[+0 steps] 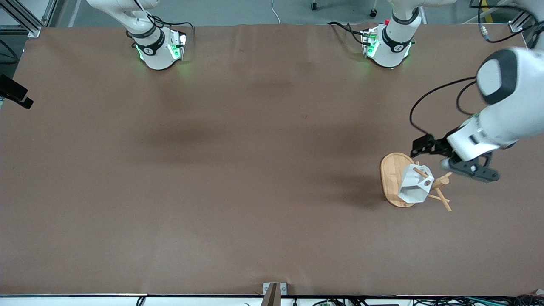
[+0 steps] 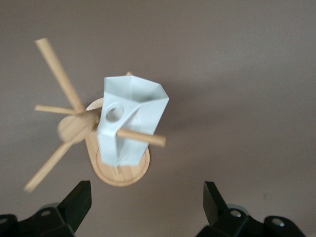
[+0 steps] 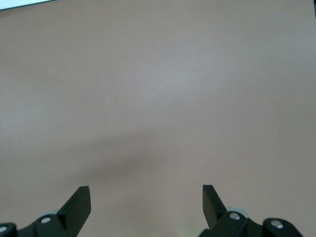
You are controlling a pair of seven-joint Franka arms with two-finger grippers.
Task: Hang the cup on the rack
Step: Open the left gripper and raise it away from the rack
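Note:
The white faceted cup [image 1: 414, 187] hangs on the bamboo rack [image 1: 391, 174] near the left arm's end of the table. In the left wrist view a peg [image 2: 145, 138] passes beside the round hole of the handle of the cup [image 2: 131, 121], above the oval base [image 2: 121, 174]. My left gripper [image 1: 446, 159] is open and empty, up in the air beside the rack's top, clear of the cup; its fingers [image 2: 79, 200] stand wide apart. My right gripper [image 3: 146, 197] is open and empty over bare table; its fingertips show at the left edge of the front view.
Several free pegs [image 2: 57, 74] stick out from the rack's post [image 1: 440, 182]. The brown table cover [image 1: 238, 170] is flat. A small bracket [image 1: 274, 291] sits at the table's near edge. The arm bases [image 1: 159, 49] stand along the top edge.

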